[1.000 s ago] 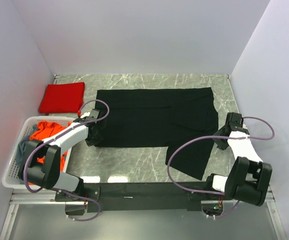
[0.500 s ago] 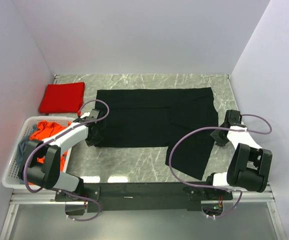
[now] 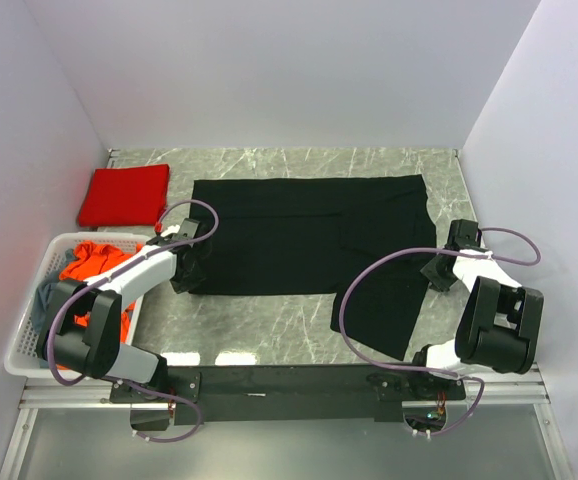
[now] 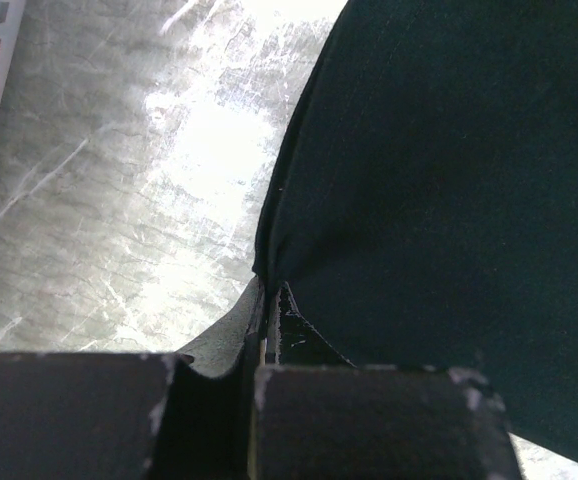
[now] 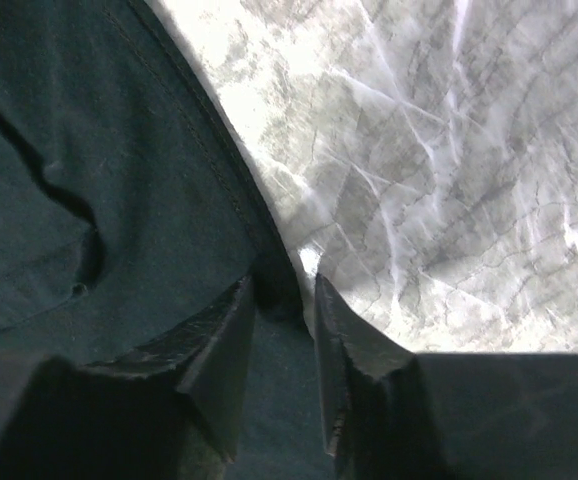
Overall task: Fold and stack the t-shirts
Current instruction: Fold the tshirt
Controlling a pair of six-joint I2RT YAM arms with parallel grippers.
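Observation:
A large black t-shirt [image 3: 299,235] lies spread flat on the marble table, one flap hanging toward the near edge [image 3: 379,315]. My left gripper [image 3: 185,278] is shut on its near-left corner, and in the left wrist view the cloth [image 4: 439,170] is pinched between the closed jaws [image 4: 269,305]. My right gripper [image 3: 436,272] sits at the shirt's right edge. Its fingers [image 5: 224,340] straddle the hem [image 5: 274,270], with a narrow gap between them. A folded bright red t-shirt [image 3: 124,195] lies at the back left. Orange-red [image 3: 94,262] and grey-blue [image 3: 45,298] shirts sit in the basket.
A white perforated basket [image 3: 27,345] stands at the left near edge, beside the left arm. White walls enclose the table at the back and on both sides. Purple cables [image 3: 364,290] loop over the black shirt's near flap.
The right arm has shifted its wrist slightly toward the shirt's right hem and its jaws have narrowed. The left arm and the shirt have not moved.

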